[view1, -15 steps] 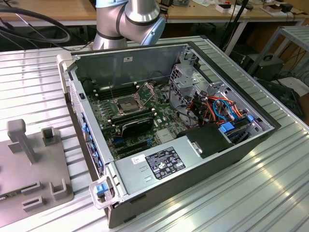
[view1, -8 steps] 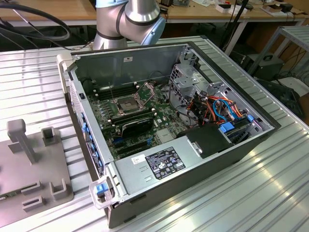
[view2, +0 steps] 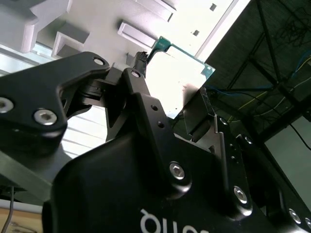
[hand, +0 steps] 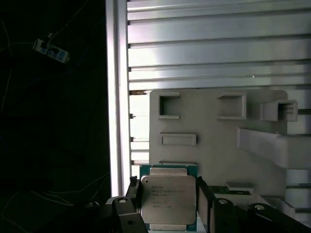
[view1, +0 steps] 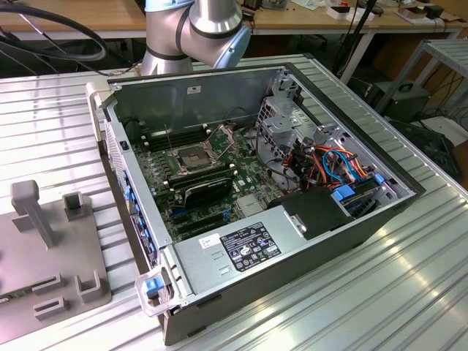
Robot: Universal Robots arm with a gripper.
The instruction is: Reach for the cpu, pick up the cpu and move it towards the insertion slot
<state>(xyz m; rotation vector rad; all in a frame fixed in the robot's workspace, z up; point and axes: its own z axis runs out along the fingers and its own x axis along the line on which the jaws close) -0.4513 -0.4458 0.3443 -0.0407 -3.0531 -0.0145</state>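
My gripper (hand: 168, 201) has its fingers clamped on the cpu (hand: 168, 198) over the grey fixture plate (hand: 214, 128); I judge a thin edge grip could slip.

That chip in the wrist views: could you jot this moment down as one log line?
gripper: shut on cpu | cpu: between jaws, above grey fixture tray | insertion slot: empty, retention plate raised, inside open computer case
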